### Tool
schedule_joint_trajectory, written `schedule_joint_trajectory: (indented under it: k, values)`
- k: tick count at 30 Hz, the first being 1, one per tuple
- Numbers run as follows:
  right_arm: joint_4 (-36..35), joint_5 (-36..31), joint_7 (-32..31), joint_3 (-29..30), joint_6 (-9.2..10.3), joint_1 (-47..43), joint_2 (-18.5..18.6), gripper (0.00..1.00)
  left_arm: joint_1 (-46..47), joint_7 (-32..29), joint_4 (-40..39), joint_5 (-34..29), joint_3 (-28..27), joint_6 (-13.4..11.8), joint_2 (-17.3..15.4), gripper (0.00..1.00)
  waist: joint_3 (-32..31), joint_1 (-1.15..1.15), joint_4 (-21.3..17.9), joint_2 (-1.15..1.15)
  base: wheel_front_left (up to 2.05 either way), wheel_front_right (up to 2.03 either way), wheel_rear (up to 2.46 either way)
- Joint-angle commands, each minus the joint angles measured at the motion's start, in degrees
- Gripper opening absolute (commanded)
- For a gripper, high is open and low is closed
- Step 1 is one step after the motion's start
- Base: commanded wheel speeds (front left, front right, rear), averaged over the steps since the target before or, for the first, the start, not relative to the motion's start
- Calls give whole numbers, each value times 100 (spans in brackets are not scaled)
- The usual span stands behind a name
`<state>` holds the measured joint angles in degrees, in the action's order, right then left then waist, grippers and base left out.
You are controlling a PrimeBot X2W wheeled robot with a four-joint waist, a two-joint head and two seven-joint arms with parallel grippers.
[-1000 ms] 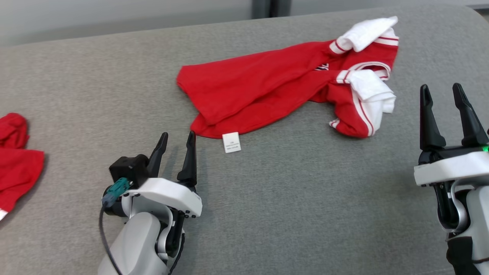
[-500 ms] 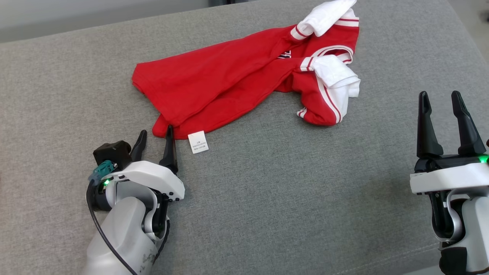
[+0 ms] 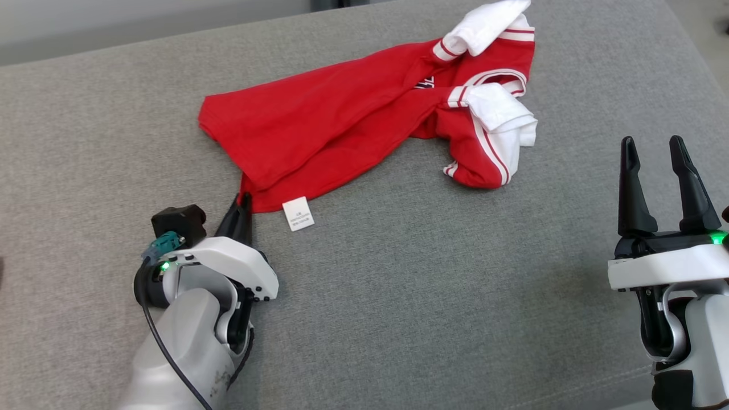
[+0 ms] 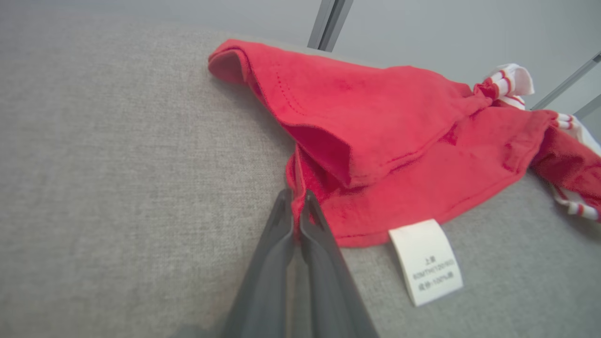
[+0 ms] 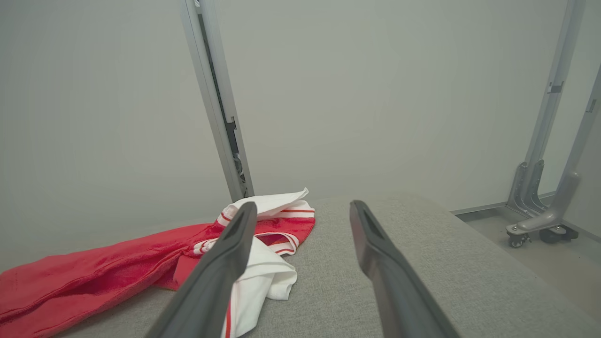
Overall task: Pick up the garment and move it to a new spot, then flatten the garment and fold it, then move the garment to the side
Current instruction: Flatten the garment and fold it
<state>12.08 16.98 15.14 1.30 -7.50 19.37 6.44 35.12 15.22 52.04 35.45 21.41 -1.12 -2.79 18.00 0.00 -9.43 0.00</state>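
The garment point(image 3: 342, 125) is a red shirt with white, red-striped sleeves, lying crumpled on the grey cushion point(image 3: 398, 285); it also shows in the left wrist view point(image 4: 399, 136) and the right wrist view point(image 5: 117, 272). A white care label point(image 3: 298, 213) sticks out of its near hem. My left gripper point(image 3: 244, 200) is shut on the garment's near-left hem corner, the red cloth pinched between its fingertips point(image 4: 296, 206). My right gripper point(image 3: 652, 148) stands open to the right of the garment, apart from it, nothing between its fingers point(image 5: 235, 244).
The grey cushion's right edge curves down at the far right point(image 3: 700, 51). Beyond it lie a pale floor and metal frame legs on casters point(image 5: 540, 220). A grey upright post point(image 5: 216, 103) stands behind the garment against a plain wall.
My left gripper has closed on the garment's hem corner, having reached forward to it with fingers apart. The camera turned right early on. The right gripper has hardly moved.
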Motion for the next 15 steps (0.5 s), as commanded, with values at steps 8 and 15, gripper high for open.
schedule_joint_trajectory:
  k: [8, 15]
  values:
    - [69, -39, 9, -74, 2, -76, 21, 100, -293, -14, -399, -208, -177, 154, -75, 0, -334, 0, 406, 0, 0, 0, 0]
    - [376, -120, 9, -178, 2, -155, 77, 100, -749, -14, -884, -539, -169, 321, -247, 0, -627, 0, 708, 0, 0, 0, 0]
